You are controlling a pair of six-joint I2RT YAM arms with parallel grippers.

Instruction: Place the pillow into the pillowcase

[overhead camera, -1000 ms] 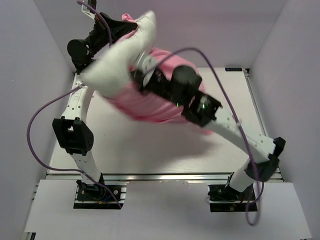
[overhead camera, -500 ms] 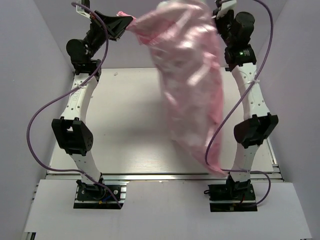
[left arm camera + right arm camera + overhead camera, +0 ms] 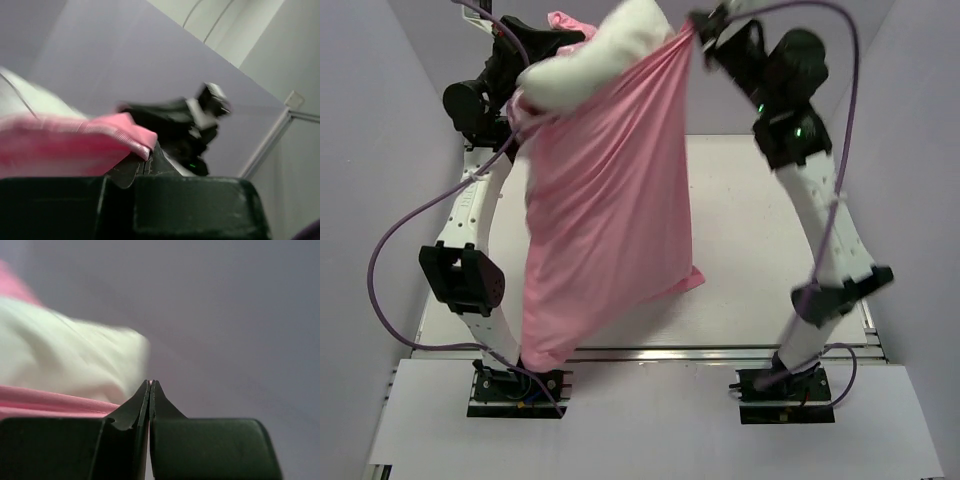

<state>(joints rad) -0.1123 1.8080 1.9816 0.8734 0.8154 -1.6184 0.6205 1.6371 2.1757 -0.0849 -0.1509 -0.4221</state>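
Observation:
The pink pillowcase (image 3: 610,220) hangs high above the table, stretched between both grippers, its lower end near the table's front left. The white pillow (image 3: 595,60) sticks out of its open top edge, much of it outside. My left gripper (image 3: 545,45) is shut on the pillowcase's top left corner; the pink hem (image 3: 115,132) shows at its jaws. My right gripper (image 3: 698,28) is shut on the top right corner; pink cloth (image 3: 55,402) and the white pillow (image 3: 65,355) show beside its closed jaws.
The white table (image 3: 760,260) lies below, with a metal rail along its front edge (image 3: 720,352). Purple-grey walls (image 3: 900,130) close in left, right and behind. Purple cables (image 3: 395,230) loop beside both arms.
The right arm swung up from the middle to the back right and kept hold of the case's top corner. The case now hangs stretched, with much of the pillow still sticking out.

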